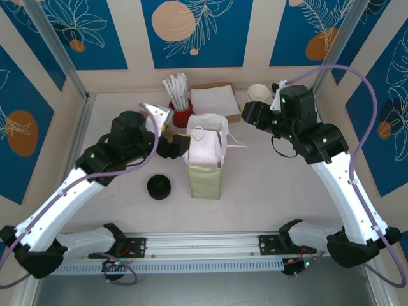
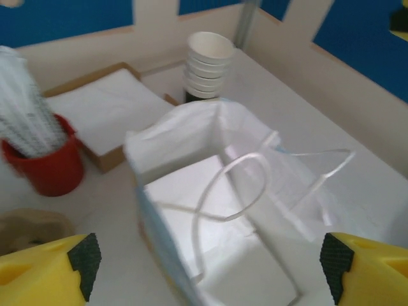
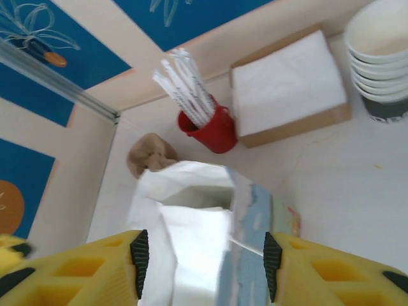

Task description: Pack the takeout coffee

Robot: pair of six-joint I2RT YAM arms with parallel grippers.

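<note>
The left gripper (image 2: 210, 271) gapes wide before the boxy, crinkled white paper bag (image 2: 185, 137); the right gripper (image 3: 204, 258) stands half-parted, empty.

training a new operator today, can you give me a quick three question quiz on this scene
1. True or false: the paper bag lies flat on its side.
2. What does the red cup hold? A straws; B napkins; C spoons.
3. Fill in: the left pincer is ___ (open or shut).

Key: 1 false, it stands upright with its mouth open; 2 A; 3 open.
</note>
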